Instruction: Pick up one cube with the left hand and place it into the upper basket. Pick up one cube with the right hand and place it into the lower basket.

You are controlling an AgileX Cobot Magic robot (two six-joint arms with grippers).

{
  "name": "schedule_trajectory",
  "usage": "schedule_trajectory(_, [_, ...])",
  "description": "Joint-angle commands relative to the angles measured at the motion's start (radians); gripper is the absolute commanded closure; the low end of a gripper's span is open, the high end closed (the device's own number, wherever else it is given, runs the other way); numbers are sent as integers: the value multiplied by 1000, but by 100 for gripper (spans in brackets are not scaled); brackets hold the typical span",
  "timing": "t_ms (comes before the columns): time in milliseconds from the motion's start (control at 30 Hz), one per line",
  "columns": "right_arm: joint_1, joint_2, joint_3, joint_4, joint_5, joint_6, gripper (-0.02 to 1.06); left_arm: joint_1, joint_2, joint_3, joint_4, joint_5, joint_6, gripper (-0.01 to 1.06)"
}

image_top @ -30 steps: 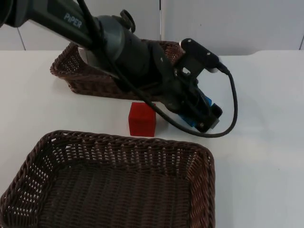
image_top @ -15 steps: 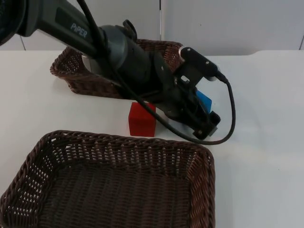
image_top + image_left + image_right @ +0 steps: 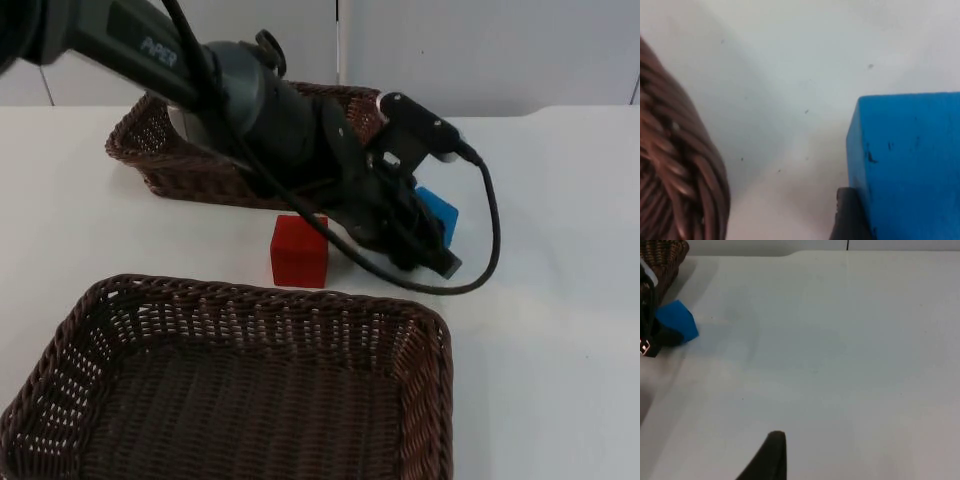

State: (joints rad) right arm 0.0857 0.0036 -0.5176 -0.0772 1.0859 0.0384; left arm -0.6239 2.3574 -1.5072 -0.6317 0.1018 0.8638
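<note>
My left gripper (image 3: 433,246) reaches across the table's middle and is shut on a blue cube (image 3: 438,211), held tilted just above the white surface. In the left wrist view the blue cube (image 3: 905,160) presses against a black fingertip (image 3: 850,217). A red cube (image 3: 299,250) sits on the table between the upper basket (image 3: 150,155) and the lower basket (image 3: 250,305). The right wrist view looks over bare table toward the blue cube (image 3: 676,319) and my left gripper (image 3: 649,342). My right gripper (image 3: 771,457) waits off to the right, above the table.
Both baskets are brown wicker and hold nothing that I can see. A wicker rim (image 3: 680,175) lies close beside the left gripper. The white table (image 3: 560,300) stretches open to the right. A grey partition wall (image 3: 480,50) closes the far side.
The left gripper has tilted and risen slightly with the blue cube, which now shows more toward the upper right. The red cube and both baskets have stayed put.
</note>
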Motion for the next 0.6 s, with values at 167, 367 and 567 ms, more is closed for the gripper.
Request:
schedule_trajectory(167, [-6,-4,2,-3,-6,0,-1,-5,-137,-4,-39,145,-47,105])
schedule_trajectory(367, [-6,-4,2,-3,-6,0,-1,-5,-240,-4,-49,229,-60,105])
schedule_trajectory(567, [-6,-4,2,-3,-6,0,-1,-5,-317,-2,-60,268,-100,105])
